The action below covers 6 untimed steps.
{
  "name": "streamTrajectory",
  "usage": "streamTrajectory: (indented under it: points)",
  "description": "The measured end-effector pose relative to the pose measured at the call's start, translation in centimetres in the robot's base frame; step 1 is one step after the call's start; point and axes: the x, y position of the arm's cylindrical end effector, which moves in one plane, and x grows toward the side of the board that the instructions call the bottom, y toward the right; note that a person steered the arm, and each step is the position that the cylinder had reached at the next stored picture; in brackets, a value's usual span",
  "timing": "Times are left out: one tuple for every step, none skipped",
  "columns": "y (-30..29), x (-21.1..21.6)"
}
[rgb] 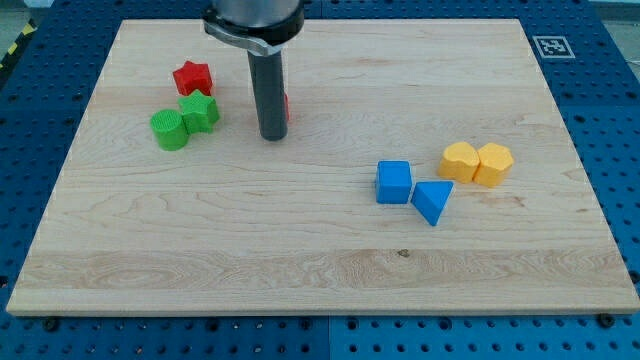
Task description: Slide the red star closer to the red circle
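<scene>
1. Tip (273,137) planted in the upper-left part of the frame, right of the green pair and below-right of the red star (192,78). No fingers to report: just a plain dark rod, nothing to open, close or grip.
2. Red star sitting upper left, near the board's top edge, touching or all but touching the green star (201,112) just below it. Green cylinder (169,130) pressed up against that green star on the left.
3. Red circle (286,107) almost entirely hidden behind the rod; only a sliver of red peeking out at the rod's right side. Exact outline impossible to judge.
4. Risk one: rod standing between star and circle, so any move back toward the star could drag or knock the circle out of place first.
5. Risk two: a push on the star from the left or from above could catch the green star and shove the green pair along too.
6. Risk three: an off-centre shove on a pointed star likely to spin it rather than slide it straight.
7. Well apart, right of centre: blue cube (393,183) with blue triangle (433,201), and two yellow blocks (477,163) side by side.
8. Surface: pale wooden board (320,270), smooth grain, lying on a blue perforated table (610,100); a small marker tag (552,46) at the upper-right corner.
</scene>
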Motion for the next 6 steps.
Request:
streamTrajectory:
  points:
    - [-0.3, -1.9]
    - [-0.3, -3.0]
    - [-0.3, -3.0]
    - [0.1, 0.1]
    - [-1.2, 4.9]
    - [-8.5, 6.7]
